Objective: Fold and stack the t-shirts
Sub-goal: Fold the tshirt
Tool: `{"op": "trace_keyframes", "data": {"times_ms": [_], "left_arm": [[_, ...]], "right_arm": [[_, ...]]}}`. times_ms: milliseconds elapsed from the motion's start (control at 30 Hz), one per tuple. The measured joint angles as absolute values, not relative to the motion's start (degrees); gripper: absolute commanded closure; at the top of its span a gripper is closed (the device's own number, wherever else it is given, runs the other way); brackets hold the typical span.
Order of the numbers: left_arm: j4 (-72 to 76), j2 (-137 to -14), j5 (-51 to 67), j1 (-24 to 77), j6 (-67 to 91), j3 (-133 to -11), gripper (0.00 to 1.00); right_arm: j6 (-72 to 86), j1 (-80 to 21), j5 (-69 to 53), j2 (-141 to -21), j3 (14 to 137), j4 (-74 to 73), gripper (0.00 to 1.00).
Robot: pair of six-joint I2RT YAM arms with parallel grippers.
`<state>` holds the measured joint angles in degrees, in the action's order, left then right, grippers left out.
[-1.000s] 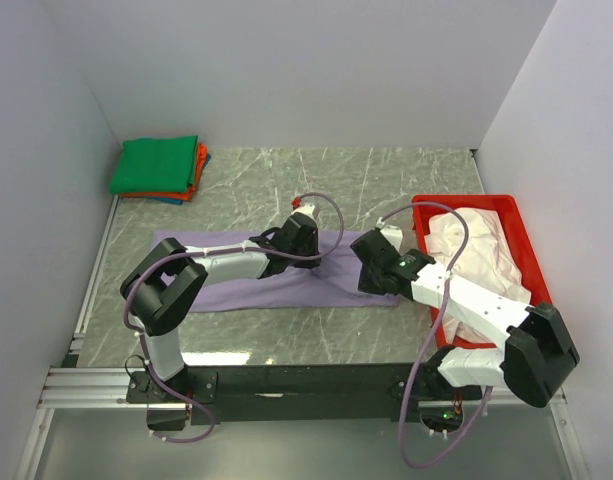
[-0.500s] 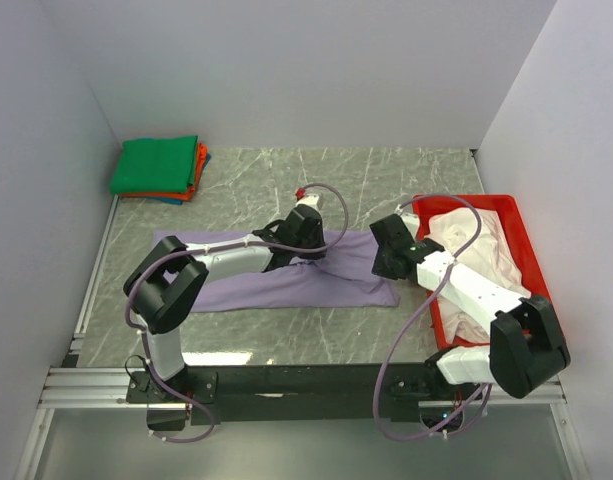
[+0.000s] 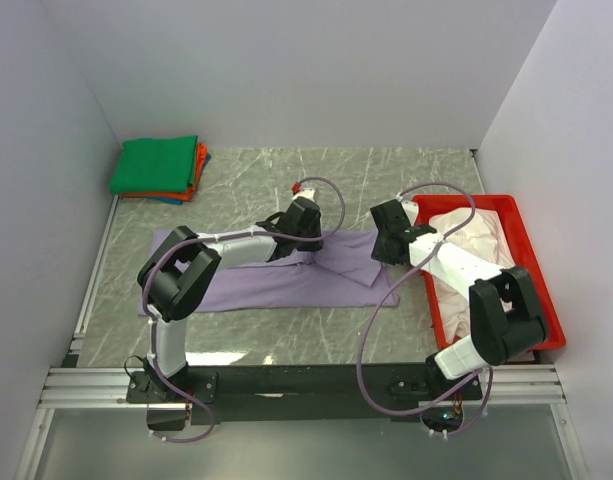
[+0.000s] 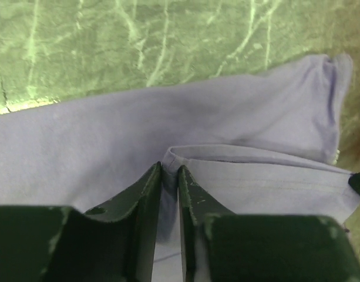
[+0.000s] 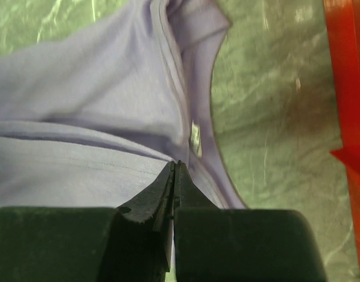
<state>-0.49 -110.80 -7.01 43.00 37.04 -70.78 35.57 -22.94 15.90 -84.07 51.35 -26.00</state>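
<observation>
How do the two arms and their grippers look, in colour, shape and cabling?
Both the left arm and right arm have white links and bulky black joints. A greyish-purple cable loops along each. The left gripper and right gripper are black, tapering to thin tips.

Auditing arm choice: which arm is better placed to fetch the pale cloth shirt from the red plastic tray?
Likely right: right gripper sits beside the red plastic tray that holds the pale cloth shirt; left gripper is farther away.
</observation>
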Motion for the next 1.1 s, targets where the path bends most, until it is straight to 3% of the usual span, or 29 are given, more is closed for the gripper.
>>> {"op": "trace_keyframes", "data": {"times_ms": [133, 200, 233, 267, 467, 633, 733, 833, 967, 1100], "left_arm": [[-0.4, -111.7, -7.2, 42.1, 37.1, -71.1, 0.68], [-0.5, -111.9, -7.1, 41.6, 37.1, -71.3, 0.57], [-0.5, -112.0, -7.2, 41.3, 37.0, -71.5, 0.47], [-0.5, -112.1, -7.2, 41.1, 36.8, -71.6, 0.45], [-0.7, -111.7, -7.4, 40.0, 37.1, -71.8, 0.39], [-0.9, -107.8, -7.3, 40.1, 37.2, -70.5, 0.54], [-0.3, -106.3, -7.3, 40.5, 37.4, -70.5, 0.76], [-0.1, -106.4, -7.1, 41.5, 37.3, -70.5, 0.88], [0.0, -107.2, -6.7, 42.9, 37.3, -70.3, 0.99], [1.6, -107.6, -6.2, 43.6, 37.4, -67.0, 0.99]], "right_arm": [[35.0, -22.0, 15.7, -86.1, 52.2, -25.3, 0.96], [34.8, -21.6, 15.6, -87.0, 52.9, -25.3, 0.88], [34.8, -21.5, 15.6, -87.4, 53.2, -25.3, 0.74], [34.7, -21.4, 15.6, -87.6, 53.4, -25.2, 0.69], [34.5, -21.3, 14.9, -86.3, 53.6, -25.8, 0.64], [35.5, -21.8, 11.2, -79.8, 53.6, -26.1, 0.64], [37.1, -23.0, 8.0, -76.7, 53.1, -24.0, 0.65], [38.8, -24.0, 4.5, -77.3, 51.7, -20.6, 0.66], [40.9, -24.4, 0.4, -80.4, 47.5, -16.9, 0.67], [42.4, -24.4, -1.6, -82.8, 43.2, -15.1, 0.67]]}}
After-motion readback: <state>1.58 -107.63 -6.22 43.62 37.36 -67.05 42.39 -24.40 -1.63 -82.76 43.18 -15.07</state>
